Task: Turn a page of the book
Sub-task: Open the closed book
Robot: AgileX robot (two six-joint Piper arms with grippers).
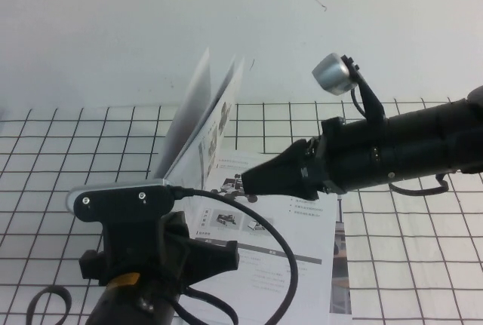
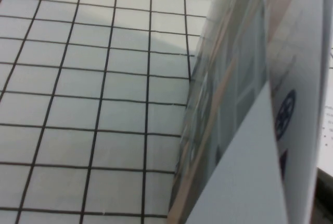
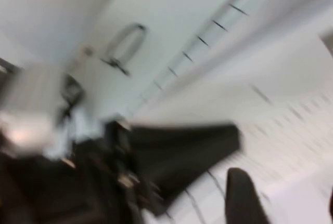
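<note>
While the thin glossy white brochure, the book [image 1: 272,242], lies open on the white grid-lined tabletop [image 1: 423,189], two of its leaves stand nearly upright over the spine. The nearer one, the printed page [image 1: 219,125] with small vehicle photos, is tilted toward the left half of the table. I would judge the turn somewhere past its middle: the page is lifted and past the spine, but it has not been laid flat on the left side, and that is what remains.

From the right reaches the long black right arm [image 1: 407,148], its right gripper [image 1: 245,183] over the open spread, just beside the standing page. Its tip looks narrow from above, and the right wrist view is a smear of motion, but the gripper is parted; I cannot tell whether it touches the paper.

At the near edge sits the left arm with its grey camera bar [image 1: 121,198]. The left gripper itself is hidden under that arm's own body, and its wrist view shows only the tabletop grid and the raised leaves close by, so I cannot tell whether the gripper is parted or closed, nor whether it holds anything.

A round grey knob-like part [image 1: 333,73] rides above the right arm; what it is, I cannot say. The book's left half is hidden behind the raised leaves and the left arm.
</note>
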